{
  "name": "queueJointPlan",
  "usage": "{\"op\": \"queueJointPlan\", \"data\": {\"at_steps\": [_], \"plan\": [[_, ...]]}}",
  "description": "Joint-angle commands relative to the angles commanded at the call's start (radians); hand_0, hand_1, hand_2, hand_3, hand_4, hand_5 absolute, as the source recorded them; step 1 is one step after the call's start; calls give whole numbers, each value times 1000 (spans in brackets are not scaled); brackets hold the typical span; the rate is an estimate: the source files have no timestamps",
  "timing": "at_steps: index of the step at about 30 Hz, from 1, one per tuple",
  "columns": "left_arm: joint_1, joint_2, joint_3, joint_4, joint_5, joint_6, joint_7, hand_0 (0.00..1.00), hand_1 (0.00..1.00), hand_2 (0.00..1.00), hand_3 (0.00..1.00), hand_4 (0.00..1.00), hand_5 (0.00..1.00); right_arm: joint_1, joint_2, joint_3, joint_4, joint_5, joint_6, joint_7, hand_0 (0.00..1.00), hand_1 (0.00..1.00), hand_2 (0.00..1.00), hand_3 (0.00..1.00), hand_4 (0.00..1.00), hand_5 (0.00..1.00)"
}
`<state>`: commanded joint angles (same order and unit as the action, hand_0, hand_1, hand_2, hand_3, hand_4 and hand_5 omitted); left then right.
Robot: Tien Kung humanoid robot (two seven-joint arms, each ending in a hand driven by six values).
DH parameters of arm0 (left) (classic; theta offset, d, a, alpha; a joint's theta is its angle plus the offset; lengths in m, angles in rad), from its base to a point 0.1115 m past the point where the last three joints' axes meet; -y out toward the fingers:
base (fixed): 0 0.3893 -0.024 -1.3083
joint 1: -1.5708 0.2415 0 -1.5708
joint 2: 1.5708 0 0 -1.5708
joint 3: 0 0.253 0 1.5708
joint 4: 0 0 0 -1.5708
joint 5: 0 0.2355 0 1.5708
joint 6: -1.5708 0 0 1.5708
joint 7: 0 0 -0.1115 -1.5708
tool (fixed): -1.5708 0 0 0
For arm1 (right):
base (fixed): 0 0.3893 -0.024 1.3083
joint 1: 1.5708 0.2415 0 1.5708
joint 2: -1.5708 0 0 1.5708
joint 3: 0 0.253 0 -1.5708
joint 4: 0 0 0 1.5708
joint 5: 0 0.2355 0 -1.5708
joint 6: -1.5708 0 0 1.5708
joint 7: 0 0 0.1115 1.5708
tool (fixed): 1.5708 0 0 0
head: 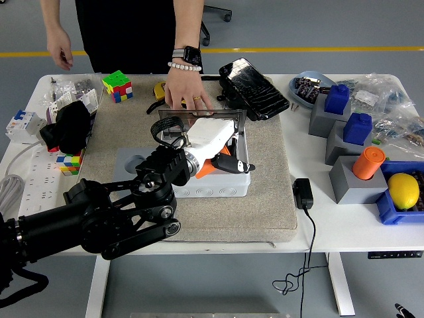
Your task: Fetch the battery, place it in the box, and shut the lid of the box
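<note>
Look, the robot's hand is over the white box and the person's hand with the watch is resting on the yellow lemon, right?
Not quite. The head view shows the person's hand with the watch resting on the grey mat, at the box's raised lid, not on the lemon, which sits untouched in a blue bin at the far right. The robot's left hand is indeed over the white box.

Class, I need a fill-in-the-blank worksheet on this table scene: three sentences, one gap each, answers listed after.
1. The robot's left hand reaches into the white ____.
2. The person's hand rests behind the box, wearing a black ____ on the wrist.
3. The lemon lies in a ____ bin at the table's right end.

Answers: box; watch; blue
</note>
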<state>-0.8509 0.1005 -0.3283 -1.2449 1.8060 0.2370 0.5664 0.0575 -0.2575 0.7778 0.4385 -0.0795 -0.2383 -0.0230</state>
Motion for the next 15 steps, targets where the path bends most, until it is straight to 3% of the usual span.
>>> {"op": "queueJointPlan", "data": {"at_steps": [2,3,15], "plan": [[0,0,0,3,-1,0,-4,365,588,622,648,998,561,0,0,0,1,-1,0,0,567,560,505,465,829,381],[0,0,0,5,-1,1,-7,398,643,653,683,998,573,0,0,0,1,-1,0,1,568,560,505,465,829,382],[-8,14,19,53,-4,12,-84,382,632,648,684,998,586,-1,-1,-7,2,-1,0,1,567,560,505,465,829,382]]}}
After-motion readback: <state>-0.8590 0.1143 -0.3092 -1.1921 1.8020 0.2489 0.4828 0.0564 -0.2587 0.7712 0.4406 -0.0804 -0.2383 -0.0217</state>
